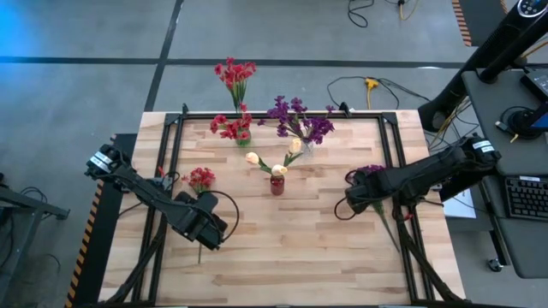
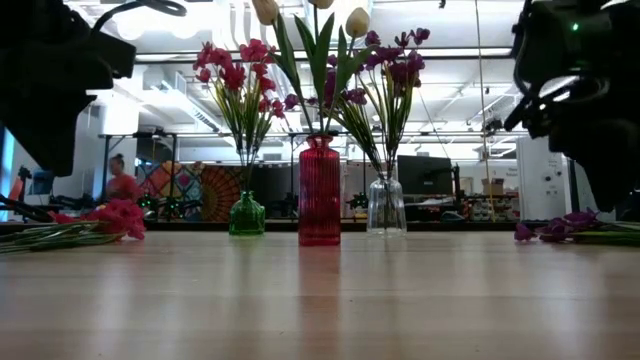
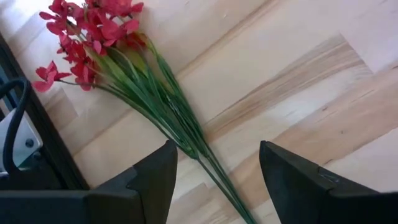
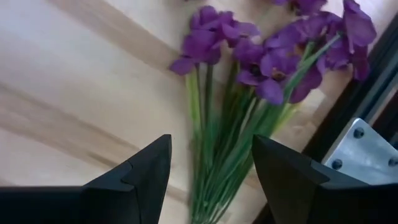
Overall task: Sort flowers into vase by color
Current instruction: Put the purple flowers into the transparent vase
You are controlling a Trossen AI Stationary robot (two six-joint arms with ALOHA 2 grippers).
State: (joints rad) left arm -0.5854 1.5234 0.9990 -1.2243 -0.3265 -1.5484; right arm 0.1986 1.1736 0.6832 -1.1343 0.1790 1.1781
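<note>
Three small vases stand in a cluster at the far middle of the wooden table (image 1: 282, 248): a green vase (image 2: 246, 215) with red flowers, a red vase (image 2: 319, 192) with cream-yellow flowers, and a clear vase (image 2: 386, 205) with purple flowers. Beyond the table's far edge a yellow-ended cable (image 1: 370, 84) lies on the grey floor, and a desk with a keyboard (image 1: 524, 197) sits off the right side. A loose red sprig (image 3: 134, 81) lies flat near the table's left edge, and a loose purple sprig (image 4: 249, 99) lies flat near the right edge. The left gripper (image 3: 214, 180) hangs low over the red sprig's stems, its dark fingers spread to either side of them and gripping nothing. The right gripper (image 4: 211, 177) hangs likewise over the purple sprig's stems, fingers parted with the stems between them, not pinched. Both arms reach inward from the table's outer sides.
</note>
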